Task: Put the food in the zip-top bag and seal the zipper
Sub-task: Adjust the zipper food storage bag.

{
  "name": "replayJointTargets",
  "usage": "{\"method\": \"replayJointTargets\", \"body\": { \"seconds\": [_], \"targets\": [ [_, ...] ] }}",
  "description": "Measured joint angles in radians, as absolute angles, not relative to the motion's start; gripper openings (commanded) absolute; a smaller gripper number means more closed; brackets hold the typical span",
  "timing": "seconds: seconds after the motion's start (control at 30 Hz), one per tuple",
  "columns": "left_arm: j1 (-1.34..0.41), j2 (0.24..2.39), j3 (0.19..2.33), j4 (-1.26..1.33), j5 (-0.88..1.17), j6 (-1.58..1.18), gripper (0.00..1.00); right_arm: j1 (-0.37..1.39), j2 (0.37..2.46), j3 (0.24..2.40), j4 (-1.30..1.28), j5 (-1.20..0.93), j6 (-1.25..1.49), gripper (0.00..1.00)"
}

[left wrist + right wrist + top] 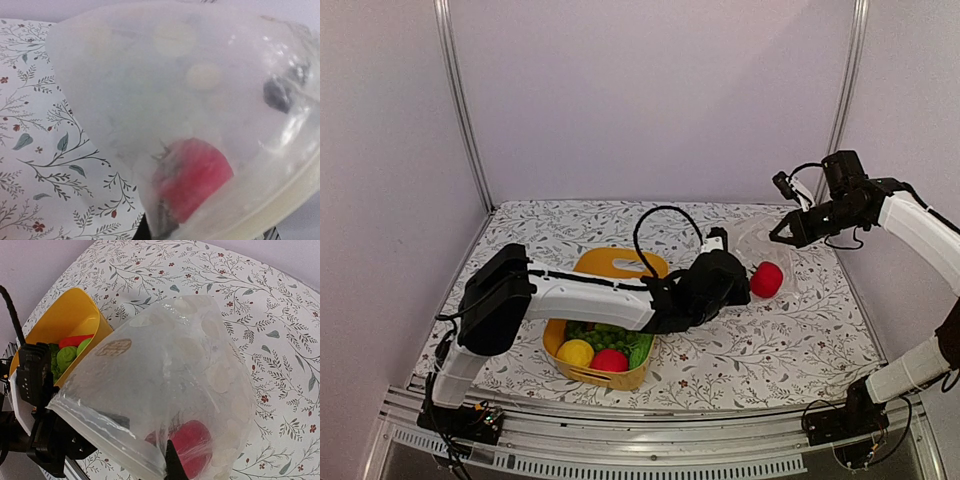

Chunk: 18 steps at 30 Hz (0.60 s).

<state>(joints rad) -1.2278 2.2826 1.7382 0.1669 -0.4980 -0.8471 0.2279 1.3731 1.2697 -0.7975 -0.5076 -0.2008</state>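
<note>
Red fruit (766, 280) in bag (190, 355), beside left hand (744, 284)

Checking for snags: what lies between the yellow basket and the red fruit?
In the top view, the left tool and its black wrist span that stretch; the zip-top bag encloses the red fruit.

Left arm (585, 298): white tubular links, bulky black joints; a black cable (655, 222) loops over its wrist; right arm (918, 222) alike, white links, black joints, thin black wires (802, 170); right gripper (776, 237) black; black bases (845, 425).
</note>
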Motion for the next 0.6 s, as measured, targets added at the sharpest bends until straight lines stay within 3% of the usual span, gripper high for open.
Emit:
{"method": "replayJointTargets", "body": {
  "seconds": [0.4, 0.6],
  "targets": [
    [-1.249, 2.240, 1.776, 0.216, -0.396, -0.786, 0.00, 0.228, 1.345, 1.234, -0.731, -0.097, -0.229, 0.00],
    [-1.267, 2.210, 1.837, 0.234, -0.319, -0.782, 0.00, 0.228, 1.303, 1.267, -0.757, -0.038, -0.258, 0.00]
  ]
}}
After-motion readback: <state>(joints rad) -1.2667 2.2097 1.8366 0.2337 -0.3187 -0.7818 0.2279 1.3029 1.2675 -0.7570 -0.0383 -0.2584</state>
